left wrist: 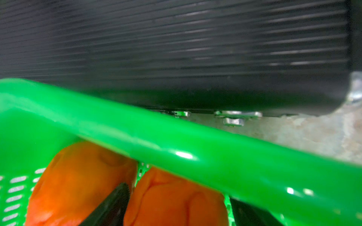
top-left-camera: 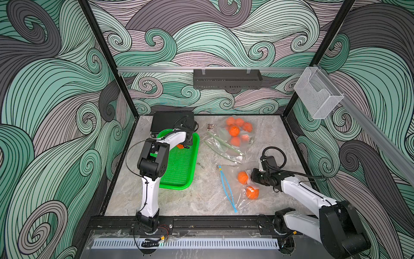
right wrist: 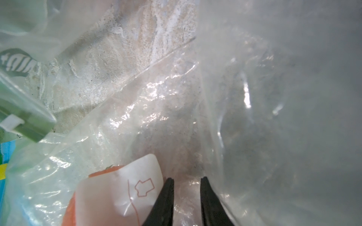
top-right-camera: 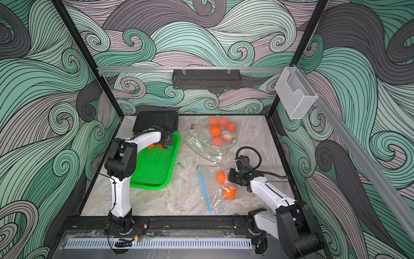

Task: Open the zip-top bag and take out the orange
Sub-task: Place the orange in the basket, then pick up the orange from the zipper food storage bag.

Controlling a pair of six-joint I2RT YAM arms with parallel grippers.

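The clear zip-top bag [top-left-camera: 240,197] with a blue zip [top-left-camera: 227,188] lies at the front right, its zip strands parted. Two oranges [top-left-camera: 243,177] [top-left-camera: 252,192] show inside it. My right gripper [top-left-camera: 255,177] is at the bag's end away from the zip. In the right wrist view its fingers [right wrist: 187,179] stand a little apart over the bag film [right wrist: 156,107], beside an orange [right wrist: 69,207] with a white label. My left gripper [top-left-camera: 183,146] hangs low over the far end of the green tray [top-left-camera: 179,175]. It stands open around an orange [left wrist: 176,199] that rests in the tray beside another orange [left wrist: 78,185].
A second bag [top-left-camera: 235,132] with several oranges lies at the back, with its green zip [top-left-camera: 224,150] in front. A black box [top-left-camera: 170,121] stands right behind the tray rim [left wrist: 176,144]. A small card [top-left-camera: 210,126] lies near the back.
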